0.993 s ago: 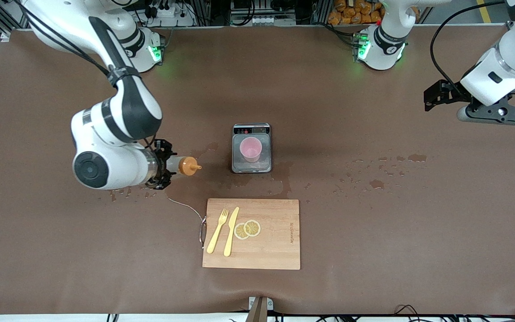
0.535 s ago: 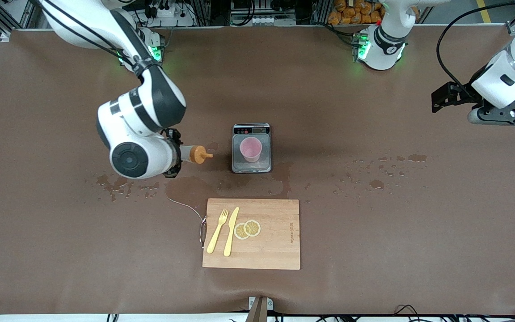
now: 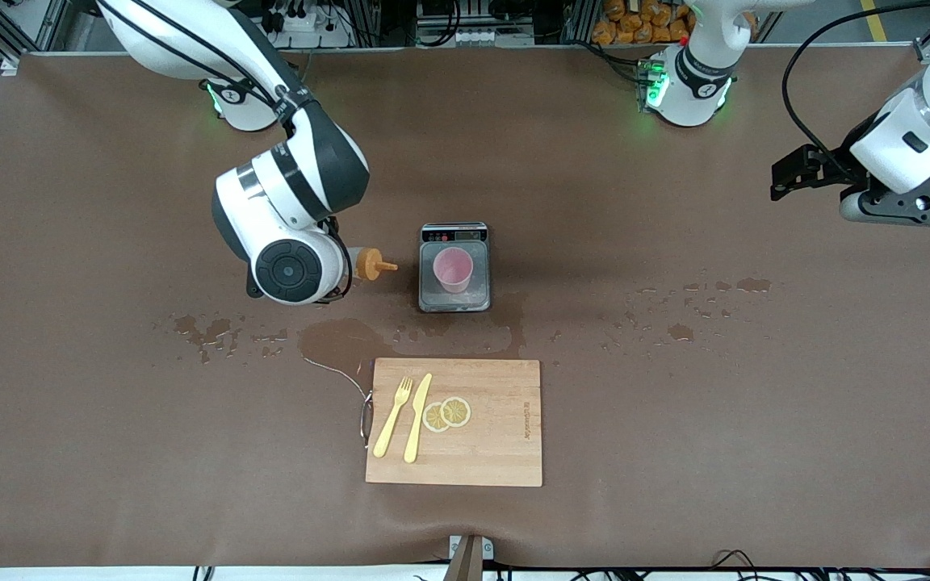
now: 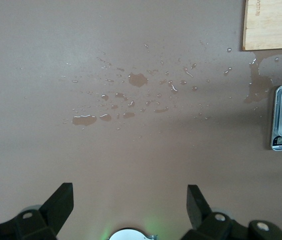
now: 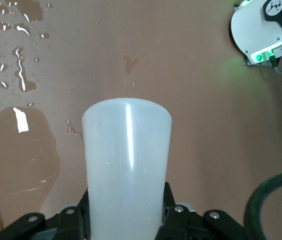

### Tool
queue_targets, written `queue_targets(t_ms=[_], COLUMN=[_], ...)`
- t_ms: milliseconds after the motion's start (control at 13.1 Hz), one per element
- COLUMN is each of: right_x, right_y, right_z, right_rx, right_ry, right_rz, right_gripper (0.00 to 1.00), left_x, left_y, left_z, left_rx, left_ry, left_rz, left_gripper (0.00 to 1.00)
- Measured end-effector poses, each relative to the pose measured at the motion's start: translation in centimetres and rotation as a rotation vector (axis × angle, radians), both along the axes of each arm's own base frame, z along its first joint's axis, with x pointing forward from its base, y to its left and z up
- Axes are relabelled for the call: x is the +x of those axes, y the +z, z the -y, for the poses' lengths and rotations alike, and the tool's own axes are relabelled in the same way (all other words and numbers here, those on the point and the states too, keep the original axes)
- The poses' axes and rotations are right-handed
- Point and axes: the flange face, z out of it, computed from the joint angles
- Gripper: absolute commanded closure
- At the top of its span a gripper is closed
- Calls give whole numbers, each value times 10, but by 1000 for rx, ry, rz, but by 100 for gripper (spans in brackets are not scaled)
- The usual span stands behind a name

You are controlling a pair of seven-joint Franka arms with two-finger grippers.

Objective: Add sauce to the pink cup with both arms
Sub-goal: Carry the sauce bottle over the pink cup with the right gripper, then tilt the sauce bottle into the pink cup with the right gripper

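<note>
- Right gripper [image 5: 126, 220]: clamped on the sauce [image 3: 366, 265] bottle, carried on its side over the bare mat beside the scale [image 3: 454, 268], orange nozzle aimed at the pink cup [image 3: 453, 269].
- Pink cup: upright on the scale's plate, farther from the front camera than the cutting board [image 3: 454, 421]; nozzle not yet over the rim.
- Left gripper [image 4: 130, 201]: fingers spread wide, holding nothing, waiting aloft at the left arm's end of the table.
- Around: puddles and droplets on the mat, fork, knife and lemon slices on the board.
- Progress: bottle picked up and nearly delivered; remaining, by the look of it: reaching over the cup, tipping, squeezing.
</note>
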Motion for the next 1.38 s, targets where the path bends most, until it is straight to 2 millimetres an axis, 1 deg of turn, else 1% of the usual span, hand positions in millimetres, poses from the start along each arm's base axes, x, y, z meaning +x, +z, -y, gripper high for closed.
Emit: queue_targets(t_ms=[229, 535, 841, 993, 1146, 1375], right_x=[-14, -38, -48, -50, -51, -62], right_y=[-4, -18, -31, -39, -41, -45], right_z=[-13, -38, -54, -60, -60, -66], right_rx=[-75, -187, -265, -295, -326, -383], right_ry=[1, 31, 24, 26, 36, 68], right_rz=[-13, -29, -52, -65, -78, -104], right_gripper=[46, 46, 46, 46, 46, 46], left_x=[0, 0, -1, -2, -3, -4], left_y=[0, -1, -6, -9, -10, -10], left_z=[0, 0, 0, 0, 0, 2], left_rx=[0, 0, 2, 3, 5, 6], left_ry=[0, 0, -1, -2, -2, -7], left_rz=[-1, -2, -17, -26, -35, -40], left_gripper=[0, 0, 0, 0, 0, 0])
